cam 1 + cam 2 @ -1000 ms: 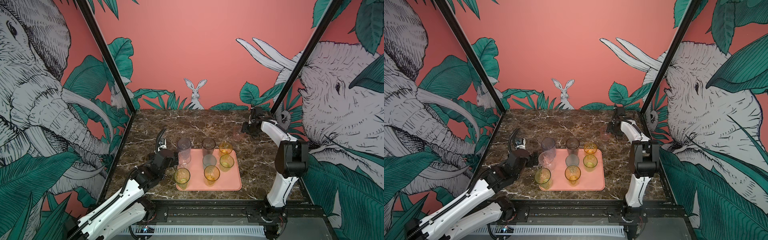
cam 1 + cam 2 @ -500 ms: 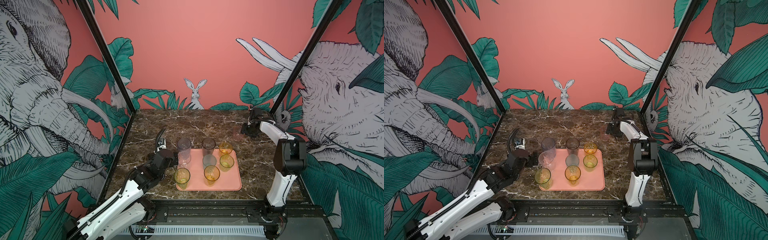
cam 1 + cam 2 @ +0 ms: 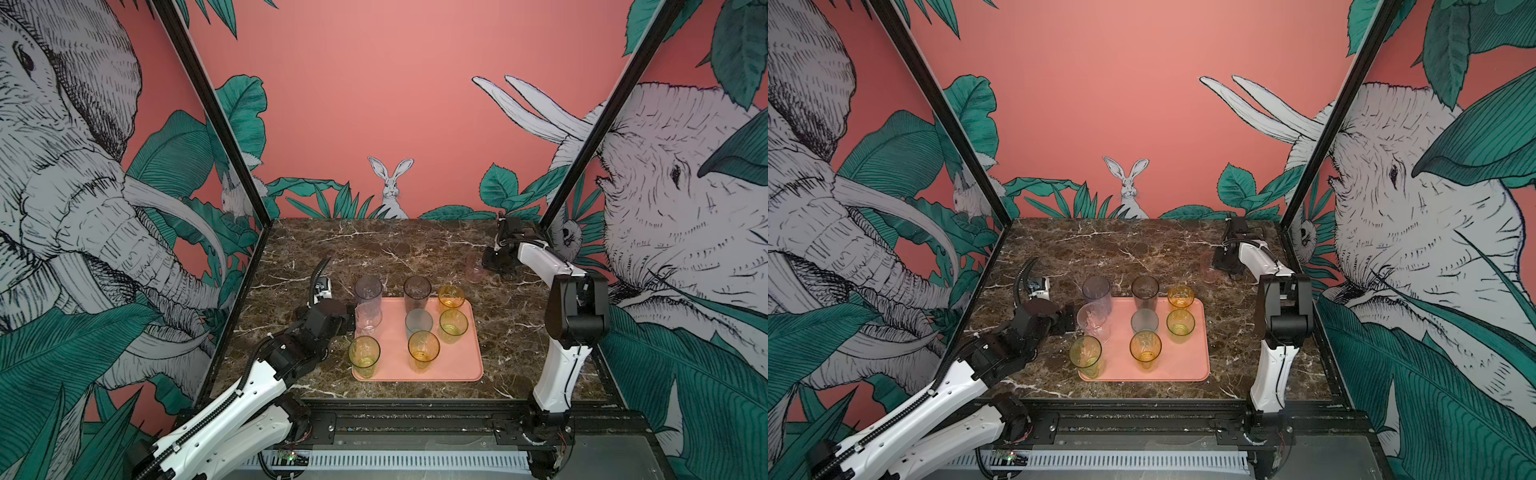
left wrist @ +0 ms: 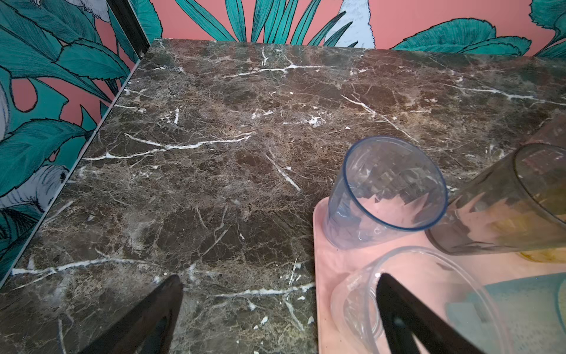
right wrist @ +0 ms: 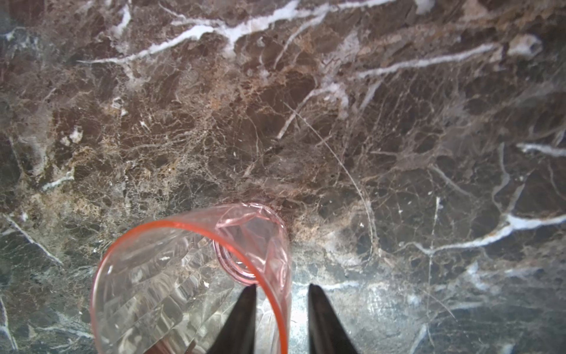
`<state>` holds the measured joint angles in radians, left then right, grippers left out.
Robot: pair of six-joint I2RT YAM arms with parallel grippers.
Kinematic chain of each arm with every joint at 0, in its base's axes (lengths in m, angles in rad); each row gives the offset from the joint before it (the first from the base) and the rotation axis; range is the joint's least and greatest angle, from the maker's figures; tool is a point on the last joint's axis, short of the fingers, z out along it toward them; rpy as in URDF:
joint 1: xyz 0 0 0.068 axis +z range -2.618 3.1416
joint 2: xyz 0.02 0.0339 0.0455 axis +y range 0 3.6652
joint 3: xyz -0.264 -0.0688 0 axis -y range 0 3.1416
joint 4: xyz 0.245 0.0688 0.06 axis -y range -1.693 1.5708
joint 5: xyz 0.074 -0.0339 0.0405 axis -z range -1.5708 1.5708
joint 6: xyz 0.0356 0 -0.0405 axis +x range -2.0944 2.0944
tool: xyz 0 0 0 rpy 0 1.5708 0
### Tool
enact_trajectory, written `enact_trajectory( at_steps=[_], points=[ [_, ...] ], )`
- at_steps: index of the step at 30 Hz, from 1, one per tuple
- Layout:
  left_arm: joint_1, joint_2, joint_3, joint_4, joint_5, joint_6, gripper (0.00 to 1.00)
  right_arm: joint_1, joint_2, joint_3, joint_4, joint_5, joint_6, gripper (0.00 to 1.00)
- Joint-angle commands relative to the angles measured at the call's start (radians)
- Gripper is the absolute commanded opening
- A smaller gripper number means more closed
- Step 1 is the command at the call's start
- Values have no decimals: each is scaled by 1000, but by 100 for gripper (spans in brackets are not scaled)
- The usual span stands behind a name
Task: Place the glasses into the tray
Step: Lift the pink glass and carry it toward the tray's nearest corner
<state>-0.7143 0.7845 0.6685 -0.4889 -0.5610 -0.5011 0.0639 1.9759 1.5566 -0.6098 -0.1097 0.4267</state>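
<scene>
Top view: left hand [image 3: 348,322] spread wide beside the tray [image 3: 471,365]; we count eight glasses [image 3: 419,322] standing in it.
Left wrist: one finger crosses the clear glass [image 4: 428,275].
Right wrist: right hand [image 5: 280,286] straddles the rim of the pink glass [image 5: 171,275], which stands upright on the desk [image 5: 398,138]; whether it grips we cannot tell.

- The left arm [image 3: 262,382] is built of glossy white shell links joined by black joint housings.
- A ribbed black cable chain [image 3: 208,417] runs along its long white link, and a black corrugated hose [image 3: 321,269] arcs above the wrist.
- A small pale camera box [image 3: 323,288] sits at that wrist.
- The right arm [image 3: 552,382] has a white lower link, a boxy black elbow [image 3: 575,309] and a white forearm [image 3: 540,257].
- A thin black cable [image 3: 572,374] trails down its lower link.
- The left gripper [image 4: 278,277] carries matt black fingers [image 4: 147,318] that taper to narrow tips.
- The right gripper [image 5: 282,285] has the same black wedge fingers [image 5: 240,321].
- Both arms stand on a black rail [image 3: 415,419].
</scene>
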Motion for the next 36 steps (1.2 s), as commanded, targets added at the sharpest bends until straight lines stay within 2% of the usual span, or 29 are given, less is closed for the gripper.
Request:
enact_trajectory(
  at_steps=[1, 11, 18, 36],
  points=[
    [6, -17, 8, -21, -11, -10, 99, -3, 8, 23, 5, 0, 7, 21],
    [5, -34, -10, -20, -11, -19, 99, -3, -27, 17, 1, -16, 8, 5],
    [6, -36, -15, -19, -3, -23, 99, -4, -91, 10, -26, -31, 12, 2],
    [6, -50, -25, -19, 13, -41, 99, 8, -327, -56, -139, -39, 1, 0]
  ],
)
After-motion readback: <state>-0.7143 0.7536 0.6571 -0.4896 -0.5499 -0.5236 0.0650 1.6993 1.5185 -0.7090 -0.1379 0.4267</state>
